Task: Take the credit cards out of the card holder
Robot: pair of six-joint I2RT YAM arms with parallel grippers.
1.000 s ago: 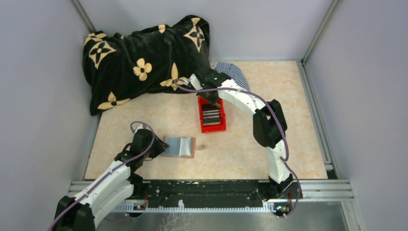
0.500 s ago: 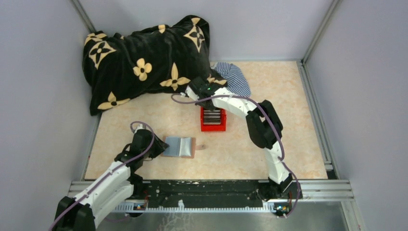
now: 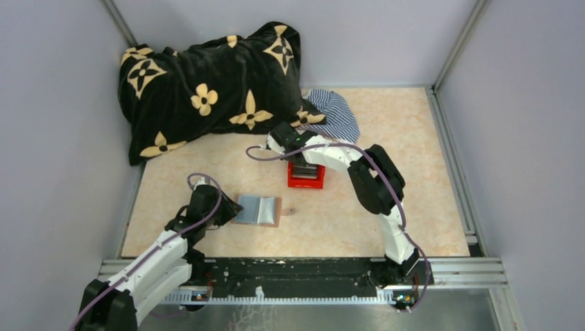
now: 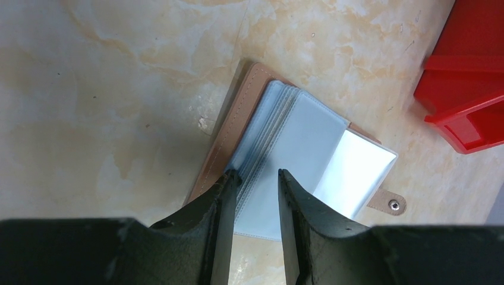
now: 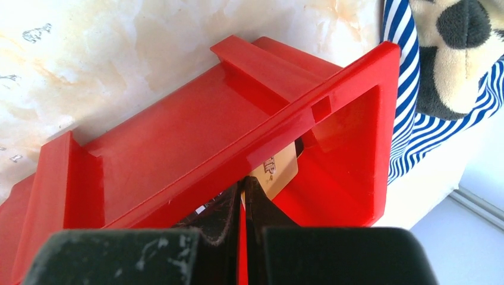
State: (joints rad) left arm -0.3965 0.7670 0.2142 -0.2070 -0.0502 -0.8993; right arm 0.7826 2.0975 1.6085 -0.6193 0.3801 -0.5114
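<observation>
The card holder [image 3: 259, 210] lies open on the table, brown cover [image 4: 243, 98] down, with pale grey-blue sleeves [image 4: 303, 133] fanned on top. My left gripper [image 3: 225, 210] sits at its left edge. In the left wrist view it [image 4: 255, 174] is open, fingertips resting on the sleeves' near edge. My right gripper [image 3: 298, 155] reaches into the far end of the red bin [image 3: 305, 181]. In the right wrist view it [image 5: 243, 181] is shut on an orange-tan credit card [image 5: 280, 168] just inside the bin wall [image 5: 196, 124]. Grey and dark cards [image 3: 306, 168] lie in the bin.
A black blanket with tan flowers [image 3: 207, 83] is heaped at the back left. A blue-striped cloth [image 3: 336, 114] with a plush toy [image 5: 451, 53] lies behind the bin. Grey walls close in on the left, back and right. The bin's corner shows in the left wrist view [image 4: 469, 77].
My right gripper has come nearer and lower, down into the far end of the red bin with the card. The left arm and the card holder have not moved.
</observation>
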